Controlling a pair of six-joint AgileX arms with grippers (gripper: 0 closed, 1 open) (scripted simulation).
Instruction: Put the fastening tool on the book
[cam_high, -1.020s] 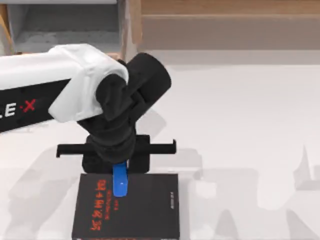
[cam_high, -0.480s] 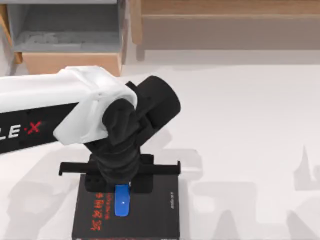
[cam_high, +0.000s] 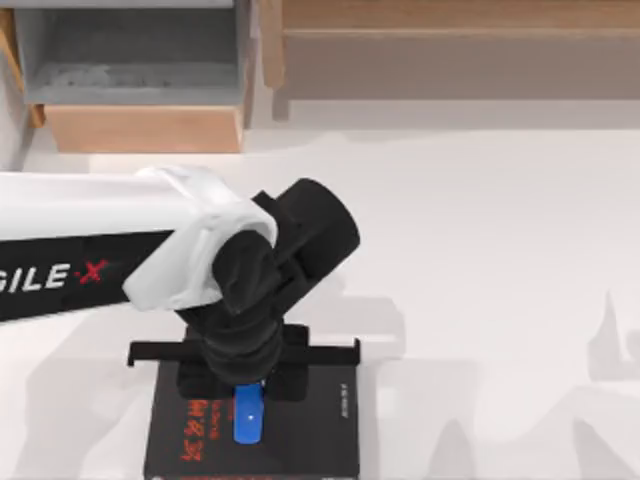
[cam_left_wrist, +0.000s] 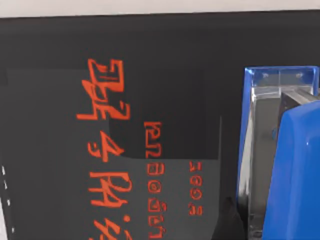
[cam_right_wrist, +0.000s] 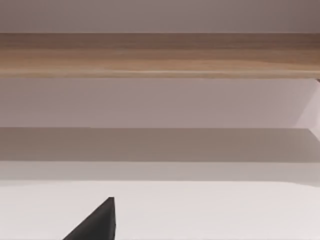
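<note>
One arm's left claw (cam_high: 246, 388) seen from above over the book (cam_high: 300, 435) at the bench's (cam_high: 480, 260) near left, fingertips hidden, grip impossible to judge, fastening tool (cam_high: 247, 416) partly covered, book cut off below, left wrist view, blue tool (cam_left_wrist: 287, 165) close above red-lettered cover (cam_left_wrist: 60, 150), contact unclear.

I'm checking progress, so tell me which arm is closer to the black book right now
Left. Its end effector hangs directly over the book, with the blue stapler at the cover. The right end effector is off facing a wooden shelf, away from the book.

Pale table (cam_right_wrist: 200, 215), wooden ledge (cam_right_wrist: 160, 55) beyond, a dark pincer fingertip (cam_right_wrist: 97, 222) in front.
</note>
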